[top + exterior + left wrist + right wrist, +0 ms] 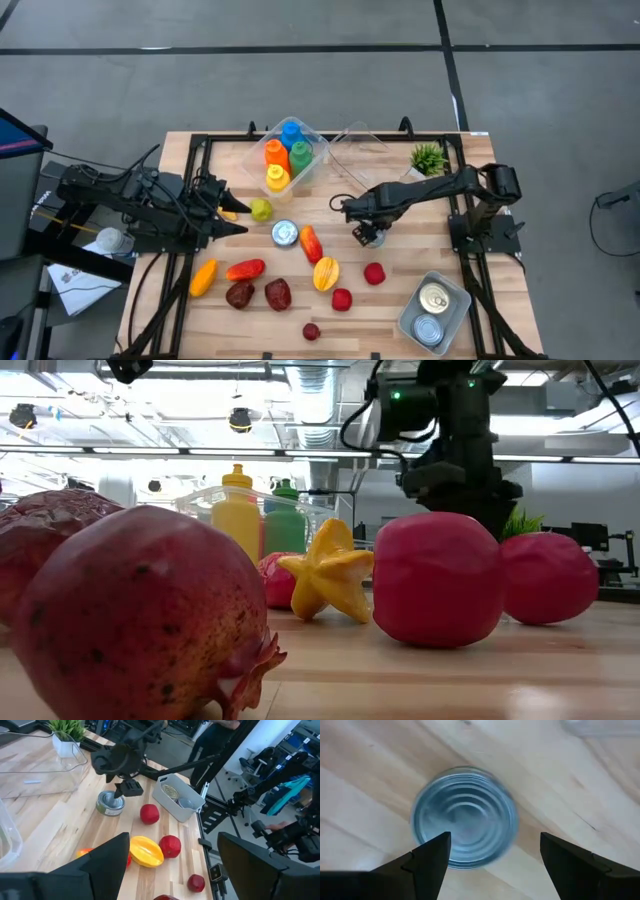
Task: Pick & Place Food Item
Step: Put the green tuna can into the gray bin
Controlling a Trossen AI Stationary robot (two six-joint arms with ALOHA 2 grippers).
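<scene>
Hovering right claw (492,852), can (464,817) below

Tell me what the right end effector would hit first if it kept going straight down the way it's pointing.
Most likely the tin can. The right end effector points down at the table, fingers open, and the can's lid sits just off the gap between them, so one finger might catch its rim first. How far above it hangs is unclear.

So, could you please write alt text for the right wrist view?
Seen from directly above, a round silver can stands on the light wooden table, with the right gripper open over it, one dark finger overlapping its rim.
</scene>
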